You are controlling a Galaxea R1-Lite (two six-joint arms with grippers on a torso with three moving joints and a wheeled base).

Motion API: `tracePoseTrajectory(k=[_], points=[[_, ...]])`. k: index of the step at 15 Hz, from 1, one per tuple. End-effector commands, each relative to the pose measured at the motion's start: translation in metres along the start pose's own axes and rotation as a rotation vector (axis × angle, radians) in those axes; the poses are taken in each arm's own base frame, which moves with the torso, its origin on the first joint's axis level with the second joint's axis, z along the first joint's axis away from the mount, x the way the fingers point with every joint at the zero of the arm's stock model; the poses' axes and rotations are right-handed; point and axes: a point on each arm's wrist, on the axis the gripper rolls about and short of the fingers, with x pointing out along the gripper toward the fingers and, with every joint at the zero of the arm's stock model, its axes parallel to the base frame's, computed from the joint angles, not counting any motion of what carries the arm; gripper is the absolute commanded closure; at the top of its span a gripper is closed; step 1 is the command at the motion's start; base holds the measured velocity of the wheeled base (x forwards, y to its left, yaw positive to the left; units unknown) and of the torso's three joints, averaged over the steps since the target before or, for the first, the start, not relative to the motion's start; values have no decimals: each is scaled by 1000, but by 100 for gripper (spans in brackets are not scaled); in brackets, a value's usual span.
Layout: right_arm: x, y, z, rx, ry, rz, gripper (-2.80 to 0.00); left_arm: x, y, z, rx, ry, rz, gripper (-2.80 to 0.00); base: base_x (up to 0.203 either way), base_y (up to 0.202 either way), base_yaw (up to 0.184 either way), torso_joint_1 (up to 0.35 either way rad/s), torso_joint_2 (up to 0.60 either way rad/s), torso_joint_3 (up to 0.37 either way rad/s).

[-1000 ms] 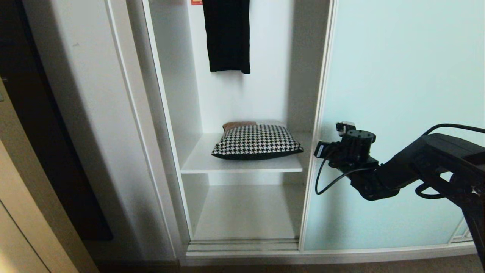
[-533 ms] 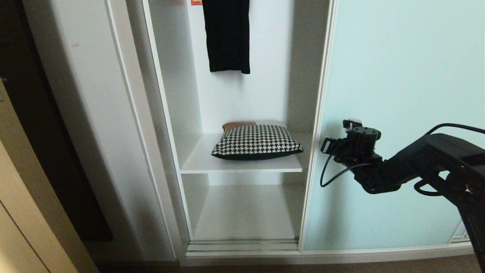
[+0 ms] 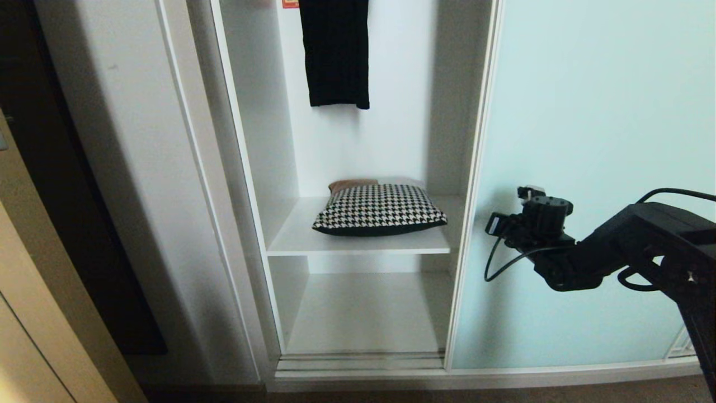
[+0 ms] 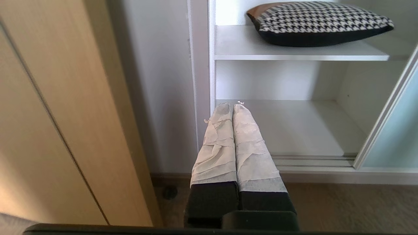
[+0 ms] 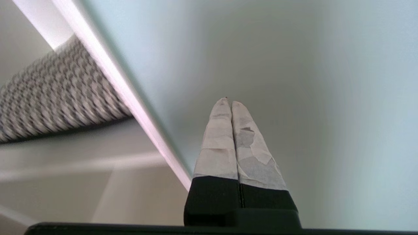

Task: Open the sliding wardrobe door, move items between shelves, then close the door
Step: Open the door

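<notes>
While the right tool (image 5: 227, 103), clenched on nothing, presses the sliding wardrobe door (image 3: 587, 168), it should push steadily sideways, clear of the cushion (image 3: 379, 209).

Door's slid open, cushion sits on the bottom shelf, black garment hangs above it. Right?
Not quite. The cushion lies on the upper shelf, not the bottom one; the lower shelf has nothing on it, as the head view shows. The rest holds: the door is slid aside, and the black garment hangs above the cushion.
</notes>
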Motion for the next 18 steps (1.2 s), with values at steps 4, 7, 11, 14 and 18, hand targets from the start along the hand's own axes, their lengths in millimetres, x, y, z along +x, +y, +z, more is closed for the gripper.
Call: tracePoseTrajectory(k=[4,7,11,14,18], points=[[-51,19,17,38,36,147,0,0,0,0,0,1,0,0,0,0,0,0,0,0],[-72,23,15,37,74,193,0,0,0,0,0,1,0,0,0,0,0,0,0,0],[-88,45,10,32,120,290,0,0,0,0,0,1,1,0,0,0,0,0,0,0],[-90,58,8,28,133,341,0,0,0,0,0,1,1,0,0,0,0,0,0,0],[-64,67,2,31,106,351,0,0,0,0,0,1,0,0,0,0,0,0,0,0]])
